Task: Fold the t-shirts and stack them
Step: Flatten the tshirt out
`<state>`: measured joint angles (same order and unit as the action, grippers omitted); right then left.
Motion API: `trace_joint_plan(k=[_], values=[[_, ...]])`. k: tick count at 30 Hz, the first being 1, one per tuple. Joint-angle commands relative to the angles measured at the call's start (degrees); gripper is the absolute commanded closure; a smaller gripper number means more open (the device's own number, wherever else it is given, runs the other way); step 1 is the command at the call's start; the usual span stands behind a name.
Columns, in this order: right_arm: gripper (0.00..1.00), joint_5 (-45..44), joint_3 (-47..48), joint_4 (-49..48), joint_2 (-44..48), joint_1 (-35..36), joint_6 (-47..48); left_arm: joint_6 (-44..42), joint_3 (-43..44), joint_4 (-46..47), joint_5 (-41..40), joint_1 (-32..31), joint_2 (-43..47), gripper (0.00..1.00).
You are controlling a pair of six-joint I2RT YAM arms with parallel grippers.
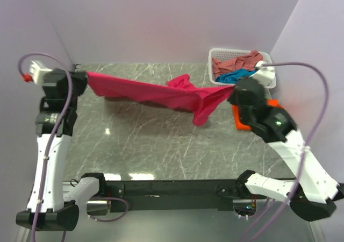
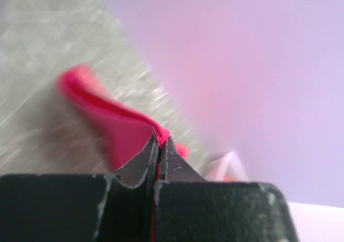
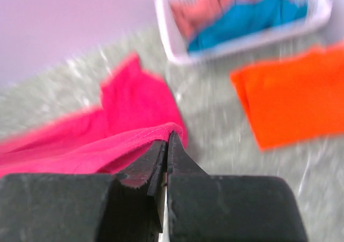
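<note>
The magenta-pink t-shirt hangs stretched above the table between my two grippers. My left gripper is shut on its left end, seen close in the left wrist view. My right gripper is shut on its right end, seen close in the right wrist view, where the cloth trails off left. A loose part of the shirt droops to the table near the middle right. The orange t-shirt lies flat on the table under my right arm. The teal-blue shirt and the salmon-pink shirt lie in the basket.
The white lattice basket stands at the back right corner, next to the right wall. Lilac walls close in the marble table at the back and on both sides. The arm bases sit along the near edge.
</note>
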<state>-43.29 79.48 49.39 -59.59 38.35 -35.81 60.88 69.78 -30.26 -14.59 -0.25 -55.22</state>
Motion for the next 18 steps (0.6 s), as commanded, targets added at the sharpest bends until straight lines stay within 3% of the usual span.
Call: trace_joint_plan(k=[1, 7, 11, 18], values=[[1.00, -2.6, 9.4, -8.5, 4.6, -1.0, 15.8, -3.0, 12.6, -1.2, -3.8, 0.1, 0.4, 0.99], [1.00, 9.4, 25.7, -8.5, 7.0, -1.0, 26.2, -10.7, 28.4, 1.6, 0.8, 0.1, 3.5, 0.99], [1.00, 22.3, 38.4, -5.4, 7.9, -1.0, 28.9, -13.8, 37.5, 2.6, 4.6, 0.1, 4.0, 0.99], [1.00, 23.4, 44.9, -6.3, 7.7, -0.9, 32.5, -15.6, 43.4, 3.6, 5.0, 0.1, 3.4, 0.99]])
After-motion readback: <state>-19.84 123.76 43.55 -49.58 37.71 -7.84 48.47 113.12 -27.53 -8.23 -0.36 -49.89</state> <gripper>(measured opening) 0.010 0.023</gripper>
